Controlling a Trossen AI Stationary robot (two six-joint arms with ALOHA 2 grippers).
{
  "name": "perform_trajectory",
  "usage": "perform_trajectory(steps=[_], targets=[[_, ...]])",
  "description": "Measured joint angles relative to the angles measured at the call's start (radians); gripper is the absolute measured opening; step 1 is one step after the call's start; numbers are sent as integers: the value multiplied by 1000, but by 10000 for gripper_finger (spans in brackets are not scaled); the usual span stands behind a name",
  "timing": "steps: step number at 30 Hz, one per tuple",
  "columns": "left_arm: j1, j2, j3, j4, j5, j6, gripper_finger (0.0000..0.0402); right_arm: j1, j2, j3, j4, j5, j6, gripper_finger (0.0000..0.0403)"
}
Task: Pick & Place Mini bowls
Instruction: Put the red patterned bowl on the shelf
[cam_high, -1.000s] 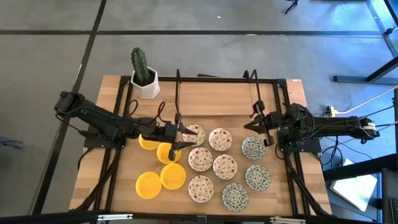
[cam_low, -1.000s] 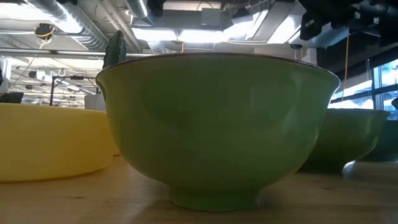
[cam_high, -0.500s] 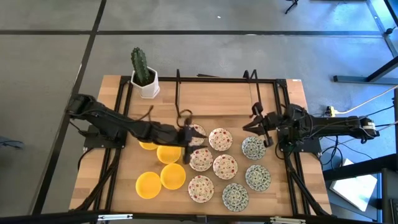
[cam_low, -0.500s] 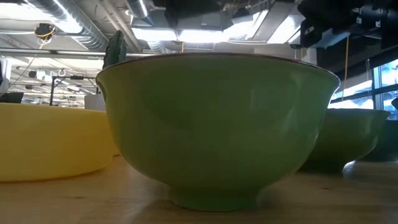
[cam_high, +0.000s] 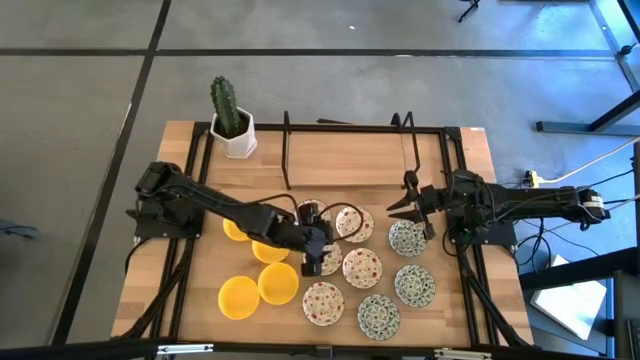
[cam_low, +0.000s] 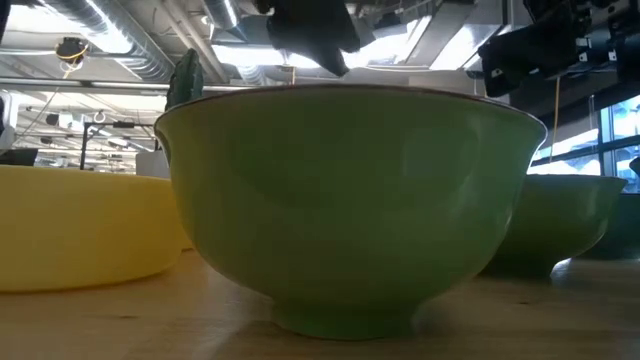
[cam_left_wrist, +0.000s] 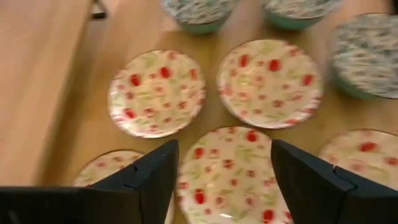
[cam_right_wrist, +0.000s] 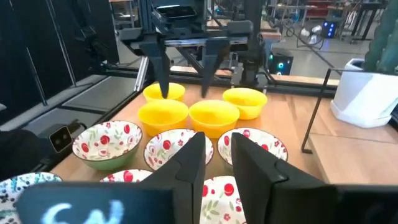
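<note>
- The cactus (cam_high: 226, 106) in its white pot (cam_high: 239, 140) stands at the far left of the table (cam_high: 330, 160), well apart from the bowls.
- Four yellow bowls (cam_high: 239, 297) sit left of centre: two near the front edge, side by side, and two farther back, partly under the left arm (cam_high: 215, 205).
- The left arm reaches from the table's left edge toward the centre. The left gripper (cam_high: 312, 262) hangs over the red-flowered bowls (cam_high: 362, 267), its fingers (cam_left_wrist: 297, 176) spread wide with nothing between them; in the left wrist view one red bowl lies right below the gap.
- The red bowls, five in all, fill the middle of the table, close together, some touching.
- Three green-patterned bowls (cam_high: 414, 285) lie right of them, running from the front edge back toward the right arm.
- The right gripper (cam_high: 408, 208) hovers just beside the farthest green bowl (cam_high: 407, 237), at the right of the cluster, its fingers (cam_right_wrist: 192, 158) slightly apart and holding nothing.
- The low view is filled by the green outside of one bowl (cam_low: 350, 200), with a yellow one to its left.
</note>
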Motion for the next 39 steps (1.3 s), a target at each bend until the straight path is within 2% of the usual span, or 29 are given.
perform_trajectory(steps=[6, 15, 21, 25, 28, 30, 34, 39], targets=[[12, -11, 9, -26, -44, 70, 271, 0, 0, 0, 1, 0, -37, 80], [104, -32, 10, -93, 31, 195, 273, -3, 0, 0, 4, 2, -60, 81], [153, -32, 10, -94, 76, 284, 273, -4, 0, 41, 77, 59, -108, 81], [166, -32, 10, -164, 77, 258, 273, -4, 4, 51, 76, 51, -15, 81], [174, -32, 10, -266, 73, 223, 273, 8, 13, 10, 54, 13, 31, 81], [179, -32, 9, -294, 65, 226, 273, 15, 13, -15, 63, 29, 37, 81], [198, -32, 9, -242, 54, 258, 273, 20, 16, -31, 87, 98, 71, 81], [238, -32, 9, -225, 85, 298, 273, 20, 14, -30, 50, 105, 68, 81]])
